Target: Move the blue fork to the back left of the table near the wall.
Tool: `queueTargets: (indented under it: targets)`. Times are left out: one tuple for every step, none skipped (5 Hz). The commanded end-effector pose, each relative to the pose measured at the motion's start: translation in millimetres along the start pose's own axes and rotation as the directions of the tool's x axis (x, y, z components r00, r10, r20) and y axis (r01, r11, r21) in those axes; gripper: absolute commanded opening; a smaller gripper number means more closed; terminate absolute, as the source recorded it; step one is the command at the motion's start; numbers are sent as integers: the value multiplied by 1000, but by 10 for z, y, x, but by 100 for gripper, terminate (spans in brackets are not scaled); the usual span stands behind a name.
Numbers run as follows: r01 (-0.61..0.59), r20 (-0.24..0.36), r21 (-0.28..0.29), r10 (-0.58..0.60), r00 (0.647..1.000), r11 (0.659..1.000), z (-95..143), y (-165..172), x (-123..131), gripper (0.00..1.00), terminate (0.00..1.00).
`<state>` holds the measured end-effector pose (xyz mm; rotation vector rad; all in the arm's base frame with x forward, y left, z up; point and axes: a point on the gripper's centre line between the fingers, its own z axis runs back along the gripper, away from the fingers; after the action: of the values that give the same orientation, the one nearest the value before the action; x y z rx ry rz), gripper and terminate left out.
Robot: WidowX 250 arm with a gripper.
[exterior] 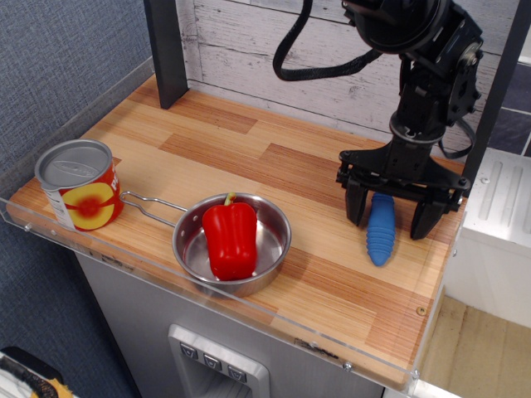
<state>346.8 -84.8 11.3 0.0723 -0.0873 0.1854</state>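
Pre-grasp: end effector [392,222] straddled the blue fork [381,233], nothing lifted.

End effector was spread wide, gripping nothing; one finger [357,207] stood to the near-left of the handle, the other [423,217] to its right, tips close to the worktop [249,149] or on it, could not tell which. Fork lay flat directly beneath, handle poking out toward the front edge; tines hidden under the wrist. Judged the step as the approach to the pick, transport not begun. Next move looked to need a clean closure across the ribbed handle, then a lift and a long carry away to the far left, toward the wall [265,50] corner by the dark post [166,50]. Pan [232,242] with red pepper [230,238] and can [79,184] sat well left, toward the front edge, probably off that path.
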Motion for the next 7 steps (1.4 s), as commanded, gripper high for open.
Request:
queueTargets:
  targets:
    - [21, 29, 11, -21, 999, 1000, 59, -9, 24, 0, 0]
    - [36, 34, 6, -36, 999, 999, 88, 5, 7, 0, 0]
    - [45, 16, 28, -46, 999, 999, 126, 22, -20, 0, 0]
    - [-23, 39, 21, 22, 999, 1000, 295, 97, -22, 0, 0]
    - [-129, 59, 26, 127, 990, 991, 371, 158, -37, 0, 0]
    - [-375, 88, -23, 375, 923, 927, 503, 352, -46, 0, 0]
    - [-595, 84, -68, 599, 796, 801, 516, 542, -46, 0, 0]
